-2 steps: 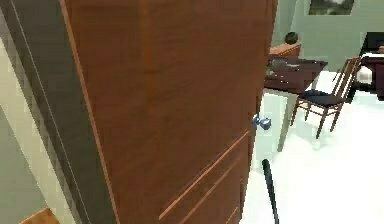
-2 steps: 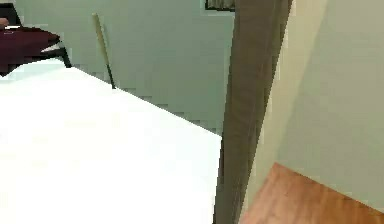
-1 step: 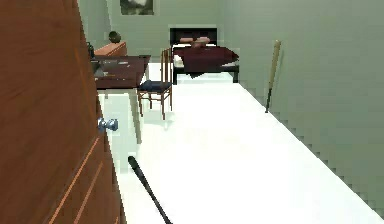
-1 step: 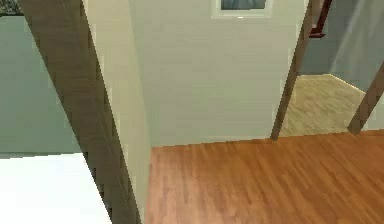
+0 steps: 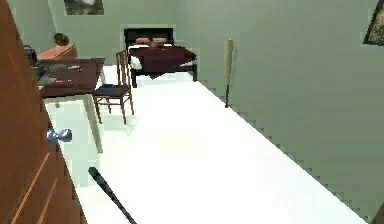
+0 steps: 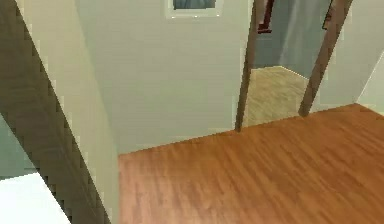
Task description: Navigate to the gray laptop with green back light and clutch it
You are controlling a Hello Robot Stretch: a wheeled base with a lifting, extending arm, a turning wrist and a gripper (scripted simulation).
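A dark wooden desk (image 5: pixel 88 68) stands at the forward view's left, past the door. On its top lies a flat grey thing (image 5: pixel 60 72) that may be the laptop; its shape is too small to be sure. Behind it sit a dark lump (image 5: pixel 30 54) and an orange-brown object (image 5: pixel 63 42).
A brown door (image 5: pixel 25 160) with a metal knob (image 5: pixel 60 135) fills the near left. A wooden chair (image 5: pixel 114 92) stands by the desk, with a bed (image 5: pixel 160 58) at the back. A bat (image 5: pixel 229 70) leans on the right wall, and I hold a dark stick (image 5: pixel 110 195) over the white floor. The arm side view has a wood floor (image 6: pixel 250 170) and a doorway (image 6: pixel 275 75).
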